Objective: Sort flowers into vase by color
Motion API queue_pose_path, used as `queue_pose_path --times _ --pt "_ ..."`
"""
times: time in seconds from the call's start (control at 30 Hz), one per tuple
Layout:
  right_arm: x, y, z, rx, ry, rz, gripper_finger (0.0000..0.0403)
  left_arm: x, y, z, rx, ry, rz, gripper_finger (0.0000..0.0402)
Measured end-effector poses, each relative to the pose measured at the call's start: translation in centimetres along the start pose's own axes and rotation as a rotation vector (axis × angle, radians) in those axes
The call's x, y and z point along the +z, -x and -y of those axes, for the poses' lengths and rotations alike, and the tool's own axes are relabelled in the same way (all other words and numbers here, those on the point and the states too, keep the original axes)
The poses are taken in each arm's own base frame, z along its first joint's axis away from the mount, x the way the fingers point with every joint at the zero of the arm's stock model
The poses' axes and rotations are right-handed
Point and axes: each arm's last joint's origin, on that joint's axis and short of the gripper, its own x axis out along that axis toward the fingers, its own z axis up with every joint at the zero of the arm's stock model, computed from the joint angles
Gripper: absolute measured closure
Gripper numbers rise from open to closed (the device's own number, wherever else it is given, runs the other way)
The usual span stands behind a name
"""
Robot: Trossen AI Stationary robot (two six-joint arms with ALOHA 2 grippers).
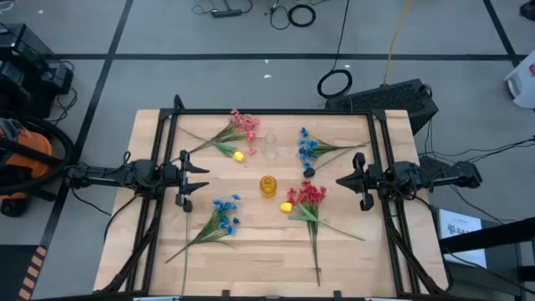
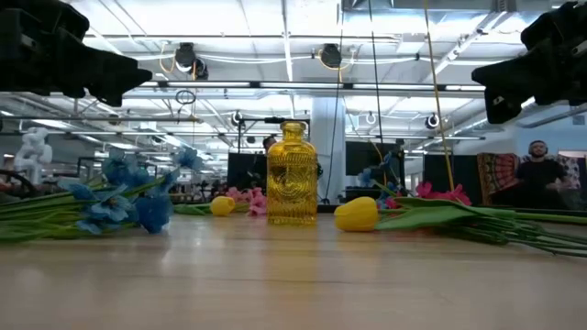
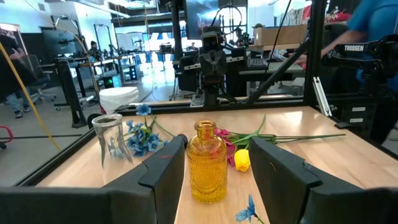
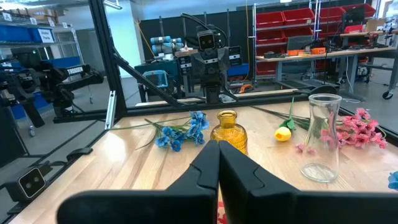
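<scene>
Vase (image 1: 267, 186) sits mid-table, flowers (image 1: 219, 215) strewn around it. We hover left gripper (image 1: 183, 179) spread, right gripper (image 1: 364, 180) pinched together, both flanking, ready to pick.

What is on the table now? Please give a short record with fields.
yellow vase: upright at table centre
clear vase: upright, empty, behind it
flowers: pink, red, two blue bunches, all lying flat
left gripper: open, hovering at left side
right gripper: shut, hovering at right side
</scene>
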Motion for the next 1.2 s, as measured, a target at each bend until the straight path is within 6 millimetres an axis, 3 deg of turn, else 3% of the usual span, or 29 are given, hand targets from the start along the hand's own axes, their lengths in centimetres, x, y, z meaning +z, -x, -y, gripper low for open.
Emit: queue_pose_path --times 0.7,0.87,1.03,1.2 --pt "0.0 0.0 0.0 0.0 -0.001 0.0 0.0403 0.0 0.0 0.0 0.0 0.0 0.0 0.0215" --pt "0.1 0.0 0.0 0.002 -0.1 0.012 0.0403 0.0 0.0 0.0 0.0 0.0 0.0 0.0215" --pt "1.0 -0.1 0.0 -0.03 -0.04 0.105 0.0403 0.0 0.0 0.0 0.0 0.0 0.0 0.0215" --pt "3.2 -0.4 0.3 -0.243 -0.044 0.169 0.0403 0.0 0.0 0.0 0.0 0.0 0.0 0.0215"
